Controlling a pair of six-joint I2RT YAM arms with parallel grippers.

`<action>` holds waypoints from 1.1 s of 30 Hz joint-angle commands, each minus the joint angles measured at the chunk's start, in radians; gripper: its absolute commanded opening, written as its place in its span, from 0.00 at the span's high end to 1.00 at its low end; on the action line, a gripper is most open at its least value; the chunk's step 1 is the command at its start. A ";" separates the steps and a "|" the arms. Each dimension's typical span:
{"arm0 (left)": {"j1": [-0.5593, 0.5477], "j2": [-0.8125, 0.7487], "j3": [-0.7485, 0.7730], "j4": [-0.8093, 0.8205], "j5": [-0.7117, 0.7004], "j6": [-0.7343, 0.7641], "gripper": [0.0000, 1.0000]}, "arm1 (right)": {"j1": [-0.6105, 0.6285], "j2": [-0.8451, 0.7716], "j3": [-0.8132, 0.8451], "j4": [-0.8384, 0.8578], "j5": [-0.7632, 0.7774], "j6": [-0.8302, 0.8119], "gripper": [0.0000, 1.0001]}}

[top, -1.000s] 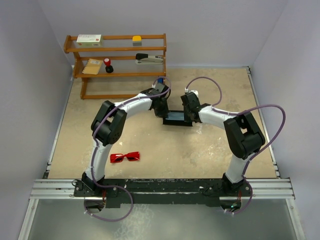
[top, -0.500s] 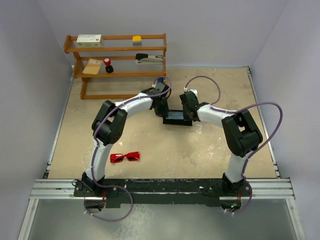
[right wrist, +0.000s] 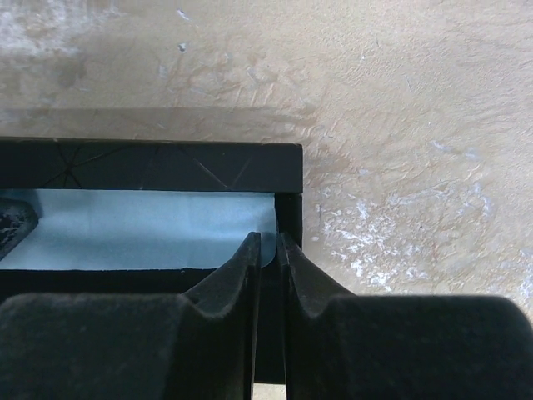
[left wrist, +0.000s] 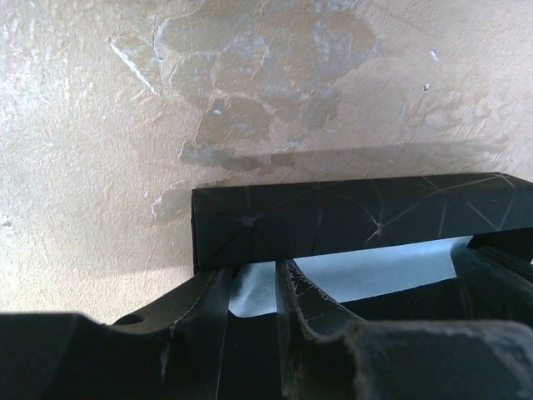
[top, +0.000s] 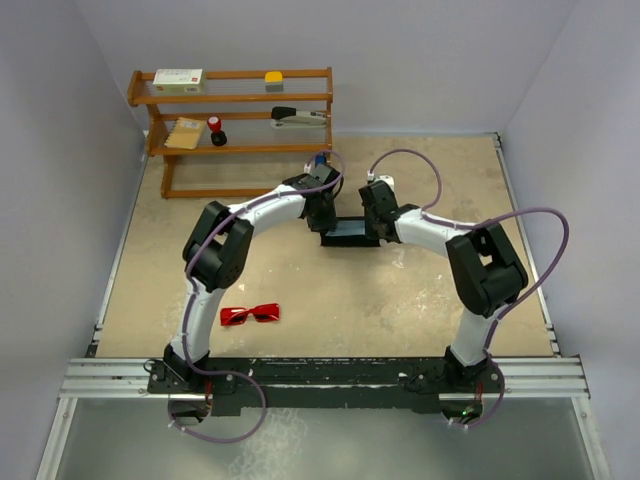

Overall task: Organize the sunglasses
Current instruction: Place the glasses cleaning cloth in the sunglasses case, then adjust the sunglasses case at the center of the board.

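Left wrist — left fingers (left wrist: pixel 193 321), like right fingers (right wrist: pixel 226 293), slightly parted at black case (left wrist: pixel 350 218); grip unclear.

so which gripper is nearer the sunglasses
Left. The left gripper is at the end of the case toward the sunglasses; the right gripper is at its other end, farther off.

My beige bench (top: pixel 420 300) carries a long black rectangular case (top: pixel 350 236), open, with a light blue cloth (right wrist: pixel 133 229) lying inside it; a brown wooden shelf rack (top: pixel 240 150) stands far left behind it.
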 commanded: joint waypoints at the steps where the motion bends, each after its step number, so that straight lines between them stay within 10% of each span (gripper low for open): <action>1: 0.005 -0.088 0.039 -0.049 -0.056 0.036 0.73 | -0.003 -0.075 0.019 -0.003 0.019 -0.001 0.83; 15: -0.008 -0.158 0.063 -0.105 -0.067 0.057 0.63 | -0.003 -0.143 0.006 -0.022 -0.008 0.013 0.77; 23: -0.008 -0.146 0.124 -0.133 -0.102 0.139 1.00 | 0.001 -0.235 -0.072 -0.021 -0.035 0.040 0.91; 33: -0.006 -0.054 0.199 -0.046 -0.157 0.264 1.00 | 0.058 -0.338 -0.193 -0.038 -0.064 0.099 1.00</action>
